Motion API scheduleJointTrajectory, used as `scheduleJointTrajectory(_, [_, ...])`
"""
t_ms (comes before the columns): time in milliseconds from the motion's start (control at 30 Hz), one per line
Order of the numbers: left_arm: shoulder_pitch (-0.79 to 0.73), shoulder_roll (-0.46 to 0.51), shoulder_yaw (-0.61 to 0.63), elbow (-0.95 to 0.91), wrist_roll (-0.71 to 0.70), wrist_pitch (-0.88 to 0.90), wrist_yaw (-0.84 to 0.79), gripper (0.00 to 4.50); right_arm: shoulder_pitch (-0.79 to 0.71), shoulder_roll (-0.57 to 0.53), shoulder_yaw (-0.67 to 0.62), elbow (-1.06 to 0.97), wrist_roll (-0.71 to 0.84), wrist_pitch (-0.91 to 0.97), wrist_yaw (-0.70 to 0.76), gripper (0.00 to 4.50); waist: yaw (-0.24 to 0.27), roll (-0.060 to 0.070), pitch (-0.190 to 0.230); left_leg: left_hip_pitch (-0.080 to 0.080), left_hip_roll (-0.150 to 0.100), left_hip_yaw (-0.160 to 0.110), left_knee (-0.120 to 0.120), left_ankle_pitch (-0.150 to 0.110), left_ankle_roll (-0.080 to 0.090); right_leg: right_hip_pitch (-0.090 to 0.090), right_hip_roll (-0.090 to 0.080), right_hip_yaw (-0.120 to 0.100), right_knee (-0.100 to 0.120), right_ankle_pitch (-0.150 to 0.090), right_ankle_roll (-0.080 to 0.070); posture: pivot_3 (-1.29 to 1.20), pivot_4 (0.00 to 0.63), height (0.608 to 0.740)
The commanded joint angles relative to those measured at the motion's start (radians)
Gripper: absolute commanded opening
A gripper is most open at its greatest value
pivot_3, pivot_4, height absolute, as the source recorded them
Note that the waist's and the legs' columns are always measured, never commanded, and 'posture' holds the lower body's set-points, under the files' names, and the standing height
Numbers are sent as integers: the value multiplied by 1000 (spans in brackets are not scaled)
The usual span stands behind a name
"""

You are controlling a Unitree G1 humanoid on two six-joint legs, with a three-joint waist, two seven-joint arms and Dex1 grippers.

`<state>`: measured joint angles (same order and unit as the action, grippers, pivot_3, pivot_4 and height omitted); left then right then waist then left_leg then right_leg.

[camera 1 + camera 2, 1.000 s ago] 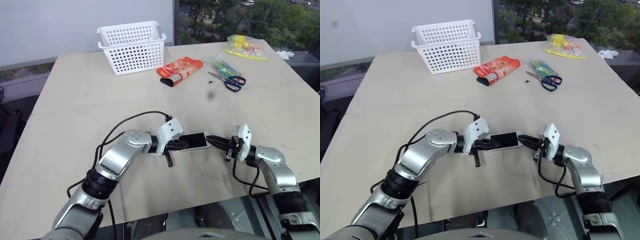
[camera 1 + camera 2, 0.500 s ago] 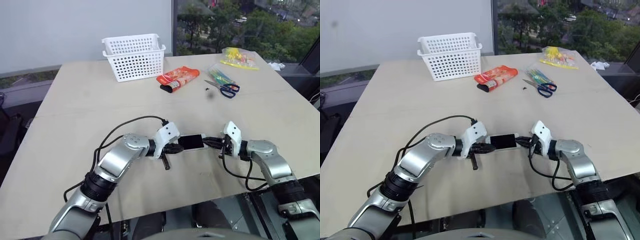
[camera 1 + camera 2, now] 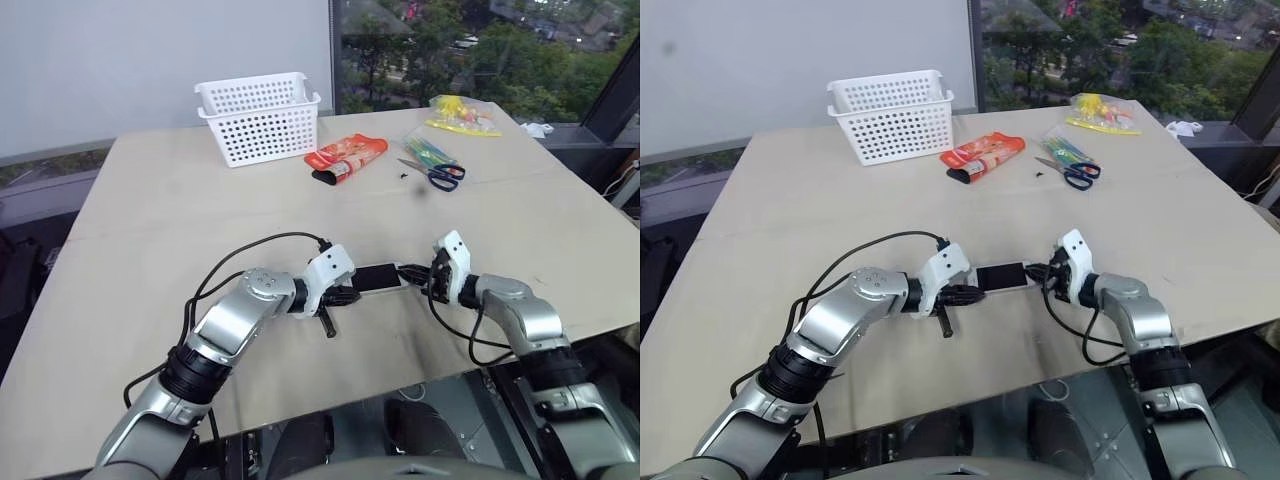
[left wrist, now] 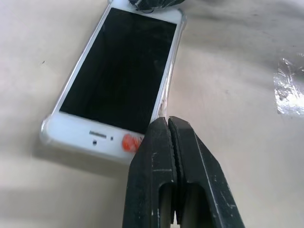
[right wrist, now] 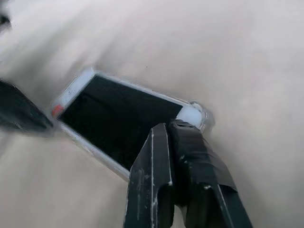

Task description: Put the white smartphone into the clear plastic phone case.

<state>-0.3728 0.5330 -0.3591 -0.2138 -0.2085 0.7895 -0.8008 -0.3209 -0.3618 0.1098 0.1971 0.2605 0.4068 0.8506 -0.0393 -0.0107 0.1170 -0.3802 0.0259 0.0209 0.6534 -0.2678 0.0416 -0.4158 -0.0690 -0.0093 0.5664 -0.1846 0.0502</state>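
Clearly late stage: the white smartphone [image 4: 118, 76] lay flat, screen up, near the front of the bench [image 3: 180, 200], between the two tools, and already seemed to sit inside the clear plastic phone case [image 4: 172, 85]. A thin glossy rim showed along the phone's long edge and round its corners in both wrist views. Step in hand, by my reading: pressing the last edges/corners home, not inserting.

Left tool [image 4: 169, 124] had its fingers together, nothing between them, tips at a corner of the phone's speaker end, by a small red-orange dot on the bezel. Whether tips actually touched the rim: can't tell. Right tool [image 5: 170, 127] was at the opposite short end, tips over the corner by the white bezel; fingers looked together or nearly so, gripping nothing that I could see.

Next move, judged: push down on any corner w/ rim still proud, then check the fit all round. Needs light vertical pressure; a sideways shove would just slide phone + case across the smooth bench.

Look of the thing: slim, black screen, white bezels both ends, rounded corners. Case near invisible vs. bench, readable only by its glare lines.
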Motion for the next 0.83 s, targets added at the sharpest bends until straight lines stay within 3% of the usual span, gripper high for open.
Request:
scheduleJointTrajectory(33, [40, -12, 79, -38, -32, -90, 8, 0, 54, -61, 10, 48, -40, -187, 90, 1851, 4, 10, 11, -2, -1, 0, 0, 0, 0, -1, -2, -2, 0, 0, 0, 0, 150, 740])
scheduleJointTrajectory(167, [75, -39, 186, -54, -82, -144, 26, 0, 37, -88, -39, 23, 19, -278, 157, 3739, 15, 6, 27, -3, -5, 2, 0, 1, 0, -5, -4, -3, 10, 0, 0, 0, 150, 740])
scheduleJointTrajectory(200, [82, -37, 203, -59, -87, -159, 25, 253, 33, -93, -49, 20, 29, -288, 164, 4316, 20, 4, 28, -3, -5, 2, 0, 1, 1, -7, -3, -4, 11, 2, -3, 0, 150, 740])
scheduleJointTrajectory(233, [92, -40, 237, -69, -107, -162, 30, 522, 26, -101, -68, 14, 47, -292, 174, 4500, 24, 1, 31, -3, -5, 3, 2, 2, 1, -7, -1, -5, 13, 8, -7, 0, 150, 740])
scheduleJointTrajectory(333, [154, -17, 354, -135, -193, -155, 8, 1730, 11, -145, -138, -17, 117, -279, 215, 4500, 25, -3, 36, -4, -8, 5, 19, 9, -2, -15, -1, 0, 35, 31, -4, 0, 150, 740])
scheduleJointTrajectory(433, [255, 45, 417, -175, -215, -187, -35, 3038, 19, -201, -185, -27, 159, -258, 257, 4500, 25, -3, 36, -20, -9, 4, 14, 6, 1, -32, 3, 1, 37, 28, -1, 0, 150, 740])
scheduleJointTrajectory(533, [340, 101, 449, -174, -191, -232, -48, 4453, 34, -259, -196, 8, 134, -296, 295, 4500, 29, -3, 37, -20, -10, 2, 12, -1, 2, -33, 5, -1, 38, 19, 1, 0, 150, 740])
scheduleJointTrajectory(833, [469, 122, 499, -167, -188, -331, -43, 4453, -20, -354, -200, 207, 125, -387, 477, 4500, 35, -2, 42, -20, -11, 5, 15, -9, 9, -30, -1, -1, 35, 12, -4, 0, 150, 740])
